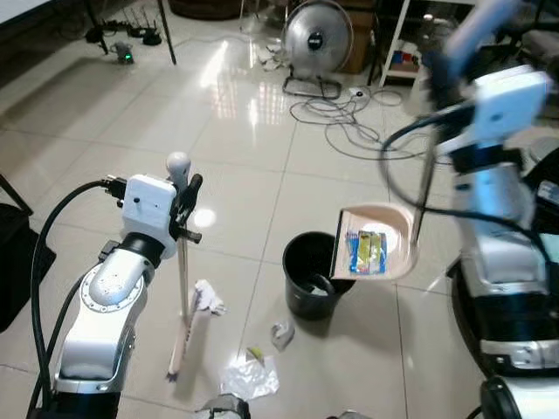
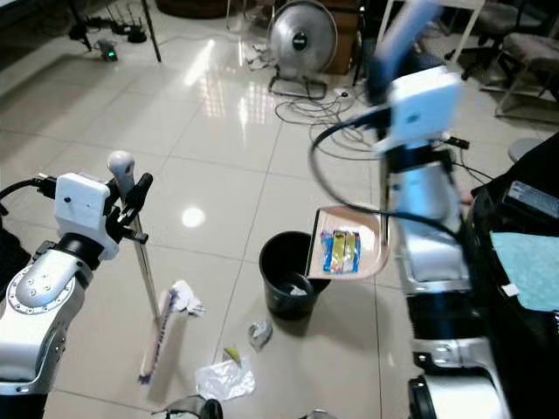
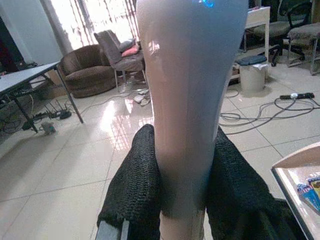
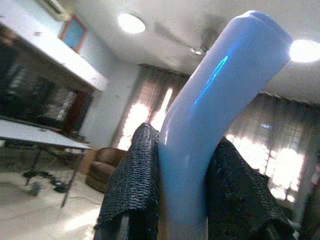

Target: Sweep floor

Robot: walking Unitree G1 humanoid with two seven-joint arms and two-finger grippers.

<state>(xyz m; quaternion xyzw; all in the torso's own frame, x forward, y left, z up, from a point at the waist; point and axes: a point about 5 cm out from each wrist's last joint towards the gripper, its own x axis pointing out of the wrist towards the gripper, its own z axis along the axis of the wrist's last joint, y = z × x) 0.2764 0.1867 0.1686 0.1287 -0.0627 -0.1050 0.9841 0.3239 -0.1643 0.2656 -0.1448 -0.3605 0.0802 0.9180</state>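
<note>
Glossy tiled floor [image 1: 131, 131], cables and fan [image 1: 318, 35] at far edge. Left gripper [image 1: 187, 202] jaws clenched on upright broom [image 1: 183, 297]; scraps beside it. Black bin [image 1: 307, 271] mid-floor. Right gripper [image 4: 182, 190] jaws clamp dustpan [image 1: 377, 243] handle, tilted over bin; arm blurred.

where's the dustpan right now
The dustpan is held up by the right gripper, tilted over the black bin right of centre in the head views, with a blue-and-yellow packet in it.
</note>
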